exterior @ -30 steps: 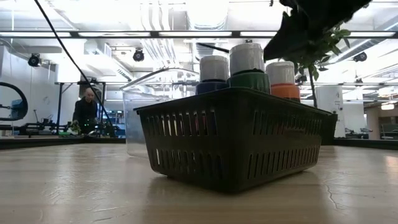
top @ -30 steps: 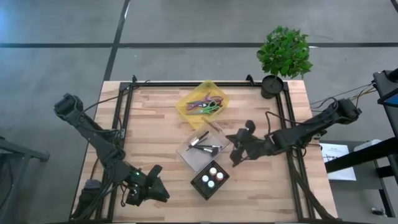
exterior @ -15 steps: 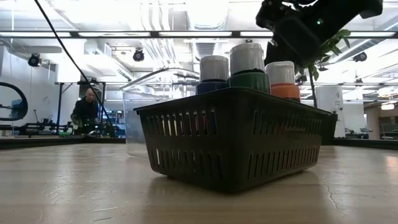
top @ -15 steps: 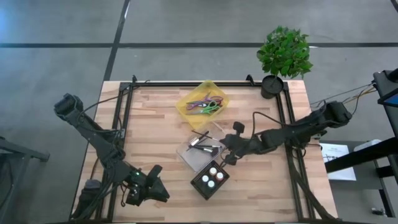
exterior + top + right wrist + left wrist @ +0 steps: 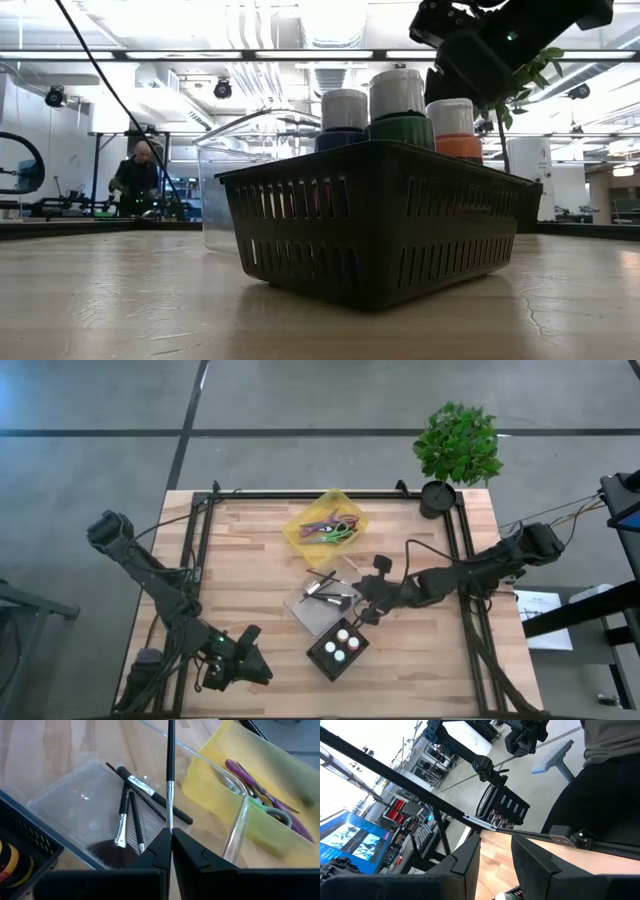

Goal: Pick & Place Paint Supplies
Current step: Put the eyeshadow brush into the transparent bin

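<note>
Right claw (image 5: 169, 847), brush (image 5: 170, 780) pinched, has reached the clear bin (image 5: 75, 795).

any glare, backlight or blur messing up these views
Low view: bright ceiling lights backlight the black basket, leaving it a near silhouette, and the near tabletop is soft. Right wrist view: the clear bin shows faint sheen; the yellow tray behind looks blurred. Left wrist view: washed out at the bright edge. High view: even light.
</note>
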Controlling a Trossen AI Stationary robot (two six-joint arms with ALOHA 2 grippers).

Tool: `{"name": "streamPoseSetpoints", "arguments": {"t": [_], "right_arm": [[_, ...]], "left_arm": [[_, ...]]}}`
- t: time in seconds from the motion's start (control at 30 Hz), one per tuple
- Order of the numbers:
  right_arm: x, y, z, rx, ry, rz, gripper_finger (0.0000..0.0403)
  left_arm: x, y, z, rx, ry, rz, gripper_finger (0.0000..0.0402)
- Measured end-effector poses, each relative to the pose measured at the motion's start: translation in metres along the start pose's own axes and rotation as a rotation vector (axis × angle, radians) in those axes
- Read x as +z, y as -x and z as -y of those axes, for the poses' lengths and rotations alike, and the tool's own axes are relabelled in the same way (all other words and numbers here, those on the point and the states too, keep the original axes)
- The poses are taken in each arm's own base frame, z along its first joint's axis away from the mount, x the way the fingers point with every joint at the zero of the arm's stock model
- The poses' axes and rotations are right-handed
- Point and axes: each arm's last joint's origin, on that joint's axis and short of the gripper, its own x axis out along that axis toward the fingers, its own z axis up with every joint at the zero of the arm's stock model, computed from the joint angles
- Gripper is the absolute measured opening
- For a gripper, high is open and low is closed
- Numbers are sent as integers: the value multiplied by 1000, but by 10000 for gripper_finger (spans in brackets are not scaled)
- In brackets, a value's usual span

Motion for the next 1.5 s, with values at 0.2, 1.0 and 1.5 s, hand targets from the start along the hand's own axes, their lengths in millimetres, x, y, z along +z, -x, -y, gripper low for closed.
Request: {"name": "streamPoseSetpoints", "arguments": {"t": [0.2, 1.0, 1.5], "right_arm": [[2, 1, 0, 8, 22, -1, 8], [0, 1, 1, -7, 23, -31, 9], [-4, 0, 2, 27, -48, -85, 9]], "left_arm": [[0, 0, 0, 0, 1, 0, 118], [0, 0, 0, 0, 3, 1, 118], [0, 0, 0, 0, 3, 1, 118]]}}
